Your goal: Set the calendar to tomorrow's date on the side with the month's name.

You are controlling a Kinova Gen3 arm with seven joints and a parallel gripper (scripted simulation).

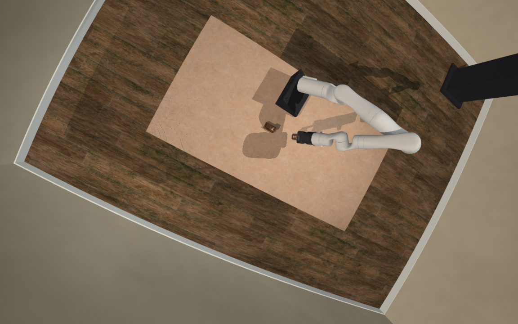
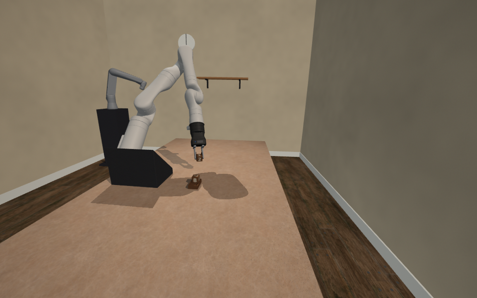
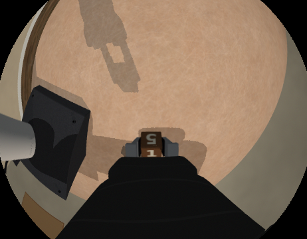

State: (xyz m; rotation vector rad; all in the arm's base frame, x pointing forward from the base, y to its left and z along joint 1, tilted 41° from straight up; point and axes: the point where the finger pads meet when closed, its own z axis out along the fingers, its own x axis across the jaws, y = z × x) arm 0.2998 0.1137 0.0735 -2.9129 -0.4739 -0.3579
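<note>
Dark wooden planks (image 1: 132, 201) (image 2: 344, 237) (image 3: 28, 66) surround the tan table top (image 1: 212, 92) (image 2: 158, 241) (image 3: 210, 83) as you look from the top. Your white arm (image 1: 373, 116) (image 2: 132, 133) (image 3: 14, 143) reaches out from a black mount (image 1: 294, 111) (image 2: 125, 176) (image 3: 82, 116), and its gripper (image 1: 294, 137) (image 2: 199, 157) (image 3: 151, 143) has a brown cube (image 1: 294, 137) (image 2: 199, 158) (image 3: 151, 139) at its tip. Near it, you can find the calendar tray (image 1: 266, 128) (image 2: 194, 186) on the table, with a second cube (image 1: 272, 128) (image 2: 195, 179) at it.

In the exterior view, you have the held cube clamped between both fingers, raised above the table and apart from the tray. A 2 faces you on it. Below, the second cube shows you an upright 8; you cannot tell from here whether its base sits flat on the tray's floor. A wooden shelf (image 2: 223, 78) hangs on the far wall.

From the wrist, you see the fingers on opposite sides of the held cube. Its visible faces give you a 5, upside down in this view, and a partly hidden 1.
</note>
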